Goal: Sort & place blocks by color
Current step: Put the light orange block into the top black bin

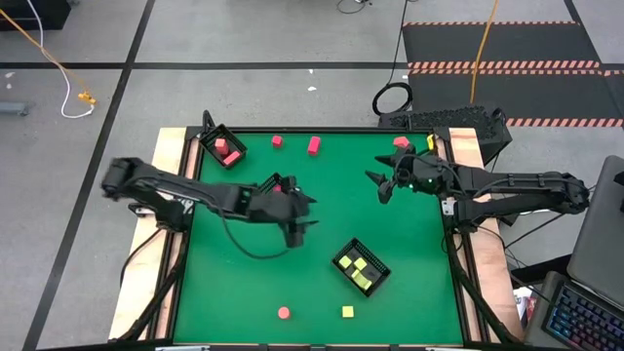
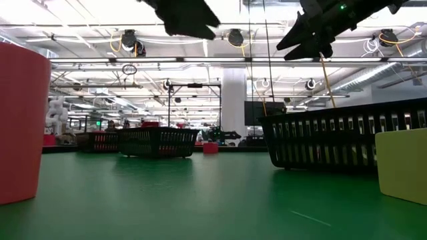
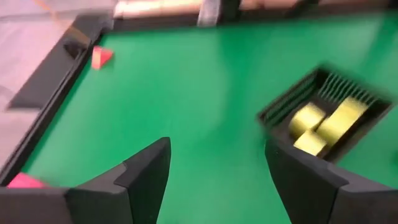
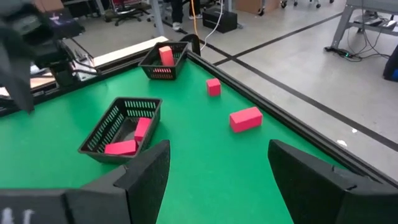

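The high view looked straight down on the green table, the low view skimmed it, and wrist views faced its trays.

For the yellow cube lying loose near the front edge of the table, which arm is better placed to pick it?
Left, probably. The left gripper hangs open over mid-table, nearer the yellow cube. The right gripper, also open, is farther back, with the tray of yellow blocks between.

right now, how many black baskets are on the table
3: the far left corner basket holding two red blocks; the basket by the left arm with red blocks; the mid-table basket with yellow blocks. The right arm may hide another.
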`<action>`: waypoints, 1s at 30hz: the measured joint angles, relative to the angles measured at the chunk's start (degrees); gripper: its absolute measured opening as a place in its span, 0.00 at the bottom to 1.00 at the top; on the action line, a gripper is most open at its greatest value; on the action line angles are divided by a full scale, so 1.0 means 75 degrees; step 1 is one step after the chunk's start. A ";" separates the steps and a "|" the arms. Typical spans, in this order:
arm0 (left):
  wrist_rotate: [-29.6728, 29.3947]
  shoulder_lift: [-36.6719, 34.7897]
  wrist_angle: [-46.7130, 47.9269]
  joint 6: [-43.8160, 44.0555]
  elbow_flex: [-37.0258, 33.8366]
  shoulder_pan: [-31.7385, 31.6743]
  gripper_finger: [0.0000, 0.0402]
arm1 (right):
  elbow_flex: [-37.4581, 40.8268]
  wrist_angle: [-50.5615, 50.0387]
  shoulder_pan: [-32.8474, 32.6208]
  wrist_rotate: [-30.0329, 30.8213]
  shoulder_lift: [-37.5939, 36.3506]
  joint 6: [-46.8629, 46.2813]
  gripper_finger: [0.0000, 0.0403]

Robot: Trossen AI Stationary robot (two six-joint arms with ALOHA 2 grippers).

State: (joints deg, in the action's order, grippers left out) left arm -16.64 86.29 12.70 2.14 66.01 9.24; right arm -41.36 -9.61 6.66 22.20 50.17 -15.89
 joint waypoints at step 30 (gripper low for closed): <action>0.1514 -0.5719 -0.2513 0.0112 -0.5279 -0.2041 0.65 | 0.0006 0.4231 0.0452 -0.0635 0.3325 0.1065 0.66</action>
State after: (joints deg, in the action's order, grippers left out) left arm -5.28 43.40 -6.15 2.98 26.42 -6.06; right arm -41.32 22.12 10.05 17.44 75.11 -7.90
